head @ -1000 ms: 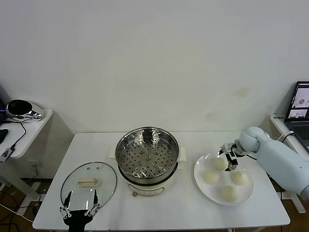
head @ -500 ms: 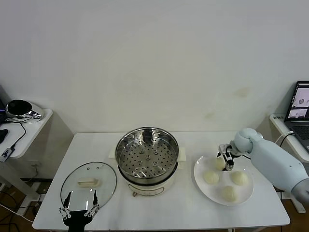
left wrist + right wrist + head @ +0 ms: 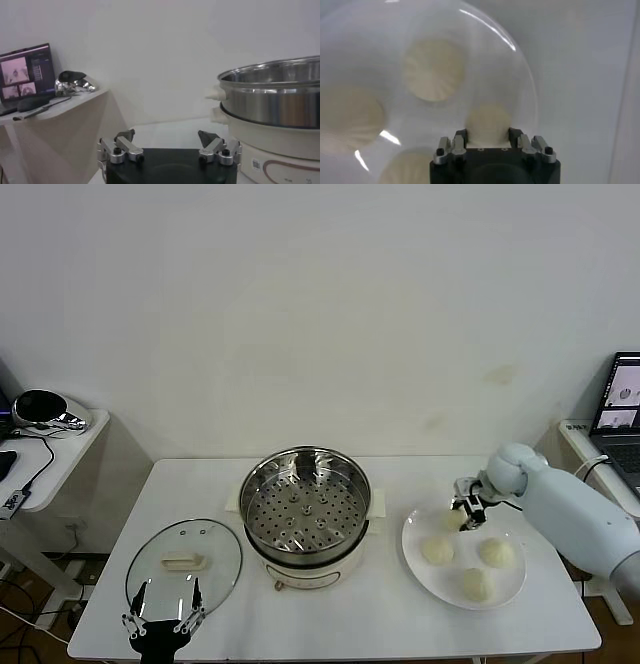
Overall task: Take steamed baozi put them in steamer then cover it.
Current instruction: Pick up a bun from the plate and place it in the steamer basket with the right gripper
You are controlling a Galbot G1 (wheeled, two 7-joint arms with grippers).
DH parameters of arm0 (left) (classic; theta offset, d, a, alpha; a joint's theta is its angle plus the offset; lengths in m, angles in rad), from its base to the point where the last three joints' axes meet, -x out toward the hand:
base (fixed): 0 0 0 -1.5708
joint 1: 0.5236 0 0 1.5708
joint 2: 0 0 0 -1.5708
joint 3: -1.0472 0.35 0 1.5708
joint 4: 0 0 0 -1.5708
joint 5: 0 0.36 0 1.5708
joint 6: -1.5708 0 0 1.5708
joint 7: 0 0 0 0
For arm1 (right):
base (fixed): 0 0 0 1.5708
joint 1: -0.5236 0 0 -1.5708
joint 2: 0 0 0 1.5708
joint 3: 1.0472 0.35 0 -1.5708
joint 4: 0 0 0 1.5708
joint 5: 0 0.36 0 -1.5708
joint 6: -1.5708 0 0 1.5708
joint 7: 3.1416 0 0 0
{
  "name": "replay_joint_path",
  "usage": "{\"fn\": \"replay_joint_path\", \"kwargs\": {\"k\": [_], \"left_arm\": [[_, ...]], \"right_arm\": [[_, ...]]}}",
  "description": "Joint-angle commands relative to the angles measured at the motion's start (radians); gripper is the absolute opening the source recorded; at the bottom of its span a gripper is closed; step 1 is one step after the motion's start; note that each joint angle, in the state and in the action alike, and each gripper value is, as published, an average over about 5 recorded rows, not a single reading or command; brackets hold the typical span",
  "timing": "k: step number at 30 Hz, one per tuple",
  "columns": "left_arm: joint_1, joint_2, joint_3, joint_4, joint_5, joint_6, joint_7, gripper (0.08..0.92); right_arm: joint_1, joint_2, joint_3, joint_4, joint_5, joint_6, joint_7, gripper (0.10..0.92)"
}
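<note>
Since a second earlier, the right gripper (image 3: 468, 512) had closed on the far baozi (image 3: 488, 122) over the plate (image 3: 512, 589). Nearer, left gripper (image 3: 163, 621) waited spread, empty, beside the cover (image 3: 184, 561). Steamer (image 3: 306, 505) lay left of the held bun.

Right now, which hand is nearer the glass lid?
The left. The left hand hangs open at the table's front edge, just in front of the glass lid. The right hand is far across the table, shut on a baozi over the white plate.
</note>
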Motion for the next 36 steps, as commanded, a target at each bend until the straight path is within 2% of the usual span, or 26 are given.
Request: {"fn": "replay_joint_path", "kwargs": {"k": [1,7,12,18,23,28,36], "left_arm": [[-0.001,0.003,0.001,-0.001,-0.039,0.006,0.001,0.823],[-0.013,0.013,0.003,-0.006,-0.132,0.01,0.003,0.823],[-0.014,0.019,-0.001,-0.008,-0.178,0.005,0.006,0.823],[-0.007,0.018,-0.002,-0.017,-0.174,0.001,0.006,0.823],[-0.008,0.011,-0.006,-0.027,-0.172,0.001,0.004,0.823],[-0.009,0.007,-0.018,-0.038,-0.171,0.002,0.003,0.823],[-0.008,-0.003,-0.029,-0.054,-0.168,0.005,0.003,0.823]], "right_arm": [[0.127,-0.082,-0.081,0.113,0.112,-0.004,-0.004,0.533],[0.446,-0.057,-0.277,0.154,0.284,0.008,-0.01,0.535],[0.646,0.067,-0.407,0.153,0.415,0.036,0.003,0.539],[0.731,0.247,-0.501,0.12,0.499,0.109,0.031,0.543],[0.707,0.423,-0.549,0.066,0.486,0.179,0.062,0.543],[0.654,0.556,-0.586,-0.004,0.397,0.264,0.093,0.545],[0.579,0.646,-0.632,-0.095,0.251,0.38,0.097,0.552]]}}
